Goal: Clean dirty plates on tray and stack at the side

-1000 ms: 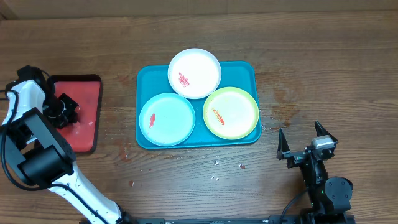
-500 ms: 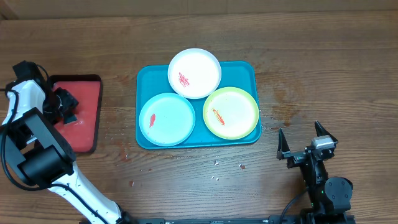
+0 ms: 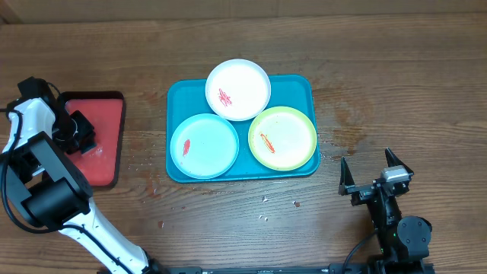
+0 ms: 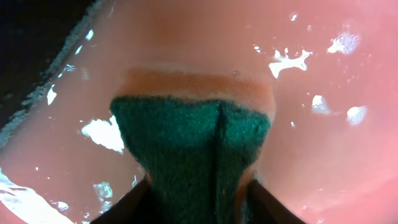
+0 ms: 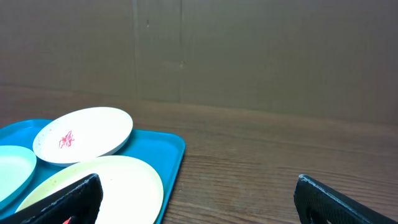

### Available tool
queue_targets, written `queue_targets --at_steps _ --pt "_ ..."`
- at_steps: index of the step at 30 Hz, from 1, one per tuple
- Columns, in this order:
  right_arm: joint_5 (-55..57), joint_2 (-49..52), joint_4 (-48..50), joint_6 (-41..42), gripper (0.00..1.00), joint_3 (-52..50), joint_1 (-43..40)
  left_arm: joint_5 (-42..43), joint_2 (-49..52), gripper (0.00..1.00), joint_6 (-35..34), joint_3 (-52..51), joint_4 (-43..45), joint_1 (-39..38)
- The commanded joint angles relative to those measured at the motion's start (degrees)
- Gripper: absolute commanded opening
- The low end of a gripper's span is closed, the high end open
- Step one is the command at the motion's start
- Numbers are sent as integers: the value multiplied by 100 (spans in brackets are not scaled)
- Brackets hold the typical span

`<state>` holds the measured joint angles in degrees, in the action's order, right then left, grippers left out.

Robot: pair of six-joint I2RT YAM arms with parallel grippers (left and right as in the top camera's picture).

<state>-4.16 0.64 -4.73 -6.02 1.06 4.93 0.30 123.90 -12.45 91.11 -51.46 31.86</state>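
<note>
Overhead: the left gripper hangs over the red tray. The plates lie on the teal tray to its right, the blue one nearest.

Left wrist: it apparently pinches a sponge.

Right wrist: the right gripper is spread, with the plates ahead-left.

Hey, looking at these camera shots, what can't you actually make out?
- Overhead: the left gripper mostly covers the sponge, seen clearly only from the left wrist.
- Left wrist: white patches on the red tray are blurred; foam or water, cannot tell.
- Right wrist: the pale blue plate is cut off by the left edge, the yellow-green plate by the bottom edge.
- Overhead: specks on the table are too small to identify.
</note>
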Motion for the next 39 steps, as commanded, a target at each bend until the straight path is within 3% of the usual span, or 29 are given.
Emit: queue_targets --at_steps 1,5,7,8,9,15,18,21,25,31,39 --pt "26 -48 24 20 100 -61 31 118 114 36 -50 -13 11 -37" --pt "26 -48 24 20 100 -61 31 105 114 38 -87 -13 57 -37" --pt "26 -48 24 20 100 -61 31 101 114 46 -85 -13 74 -37" --pt "26 -48 24 20 100 -61 31 96 114 58 -83 -13 85 -37" --pt "26 -48 24 20 100 -61 31 48 114 59 -83 -13 94 -37" --pt "26 -48 26 20 100 -61 31 -90 116 43 -85 -15 138 -37" --pt "26 -48 24 20 100 -61 31 -90 116 17 -85 -15 133 -37" --pt "26 -48 24 20 100 -61 31 -90 116 4 -85 -15 114 -37" --pt "26 -48 24 20 100 -61 31 -33 31 4 -103 142 -129 -37" --pt "26 -48 24 20 100 -61 31 876 -549 4 -254 1217 -1043 -39" --pt "26 -48 24 20 100 -61 31 964 -1320 4 -149 1368 -1027 -39"
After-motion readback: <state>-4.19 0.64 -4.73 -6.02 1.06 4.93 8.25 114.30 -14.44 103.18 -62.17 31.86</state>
